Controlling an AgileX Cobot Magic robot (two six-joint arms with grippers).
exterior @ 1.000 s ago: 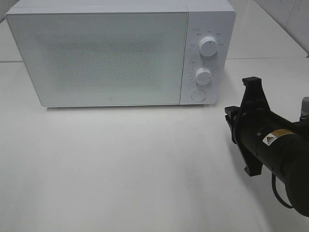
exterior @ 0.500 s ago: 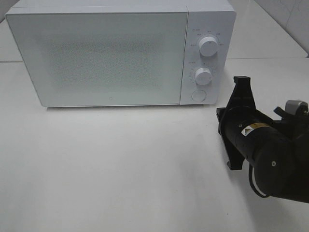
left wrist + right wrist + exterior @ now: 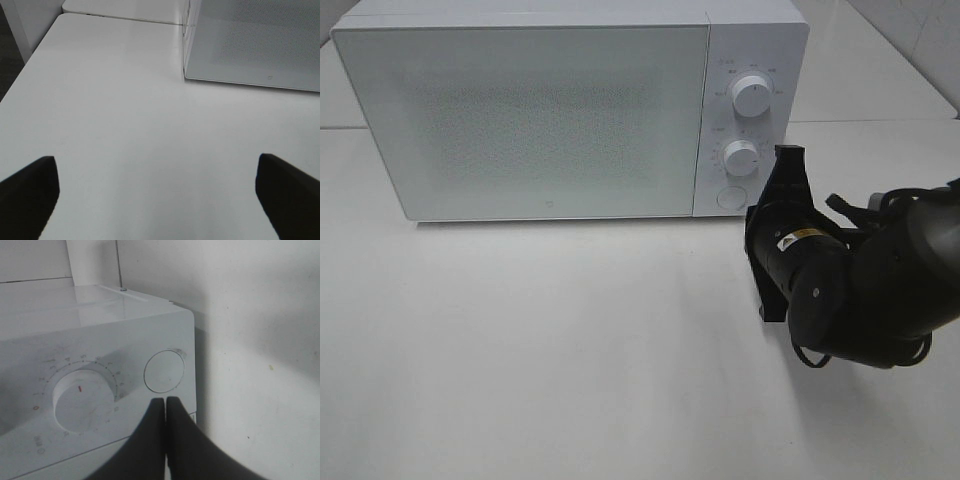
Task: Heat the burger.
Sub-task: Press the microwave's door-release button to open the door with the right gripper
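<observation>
White worktop [image 3: 570,350] is carrying a boxy white microwave oven [image 3: 520,110], door shut; the burger is showing nowhere. Pinched together, the right end effector [image 3: 165,402] is aiming at the round white button [image 3: 164,371]; drifting sideways, it might nudge the white dial [image 3: 82,397] instead. The left end effector [image 3: 157,172] is hanging spread apart.

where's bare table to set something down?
Widest bare patch: the white tabletop in front of the white box-shaped microwave's shut door, to the near edge. Also bare off the microwave's left corner, ahead of the open left claw. Crowded on the right: the shut right claw on its black arm sits by the round white button.
</observation>
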